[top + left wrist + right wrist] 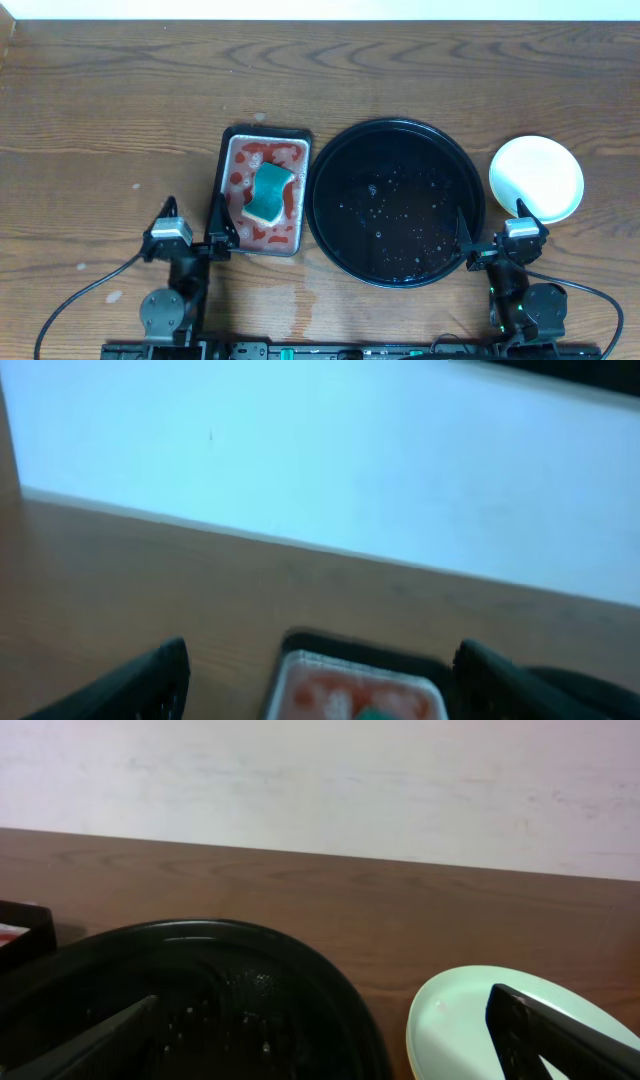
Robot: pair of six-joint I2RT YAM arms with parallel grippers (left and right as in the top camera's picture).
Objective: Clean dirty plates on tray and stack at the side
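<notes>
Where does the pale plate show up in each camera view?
Overhead: the pale plate is at far right, beside the black tray.
Left wrist: not in view.
Right wrist: bottom right, cut off by the frame edge.
Shared landmark: the black tray, left of the plate in both.

Both arms sit folded at the near edge of the overhead view, left and right well apart. The left claw (194,210) points forward with its two dark fingers (140,685) spread wide. The right claw (493,222) faces the same way, its fingers (560,1035) likewise parted wide, each wrist held raised and level
</notes>
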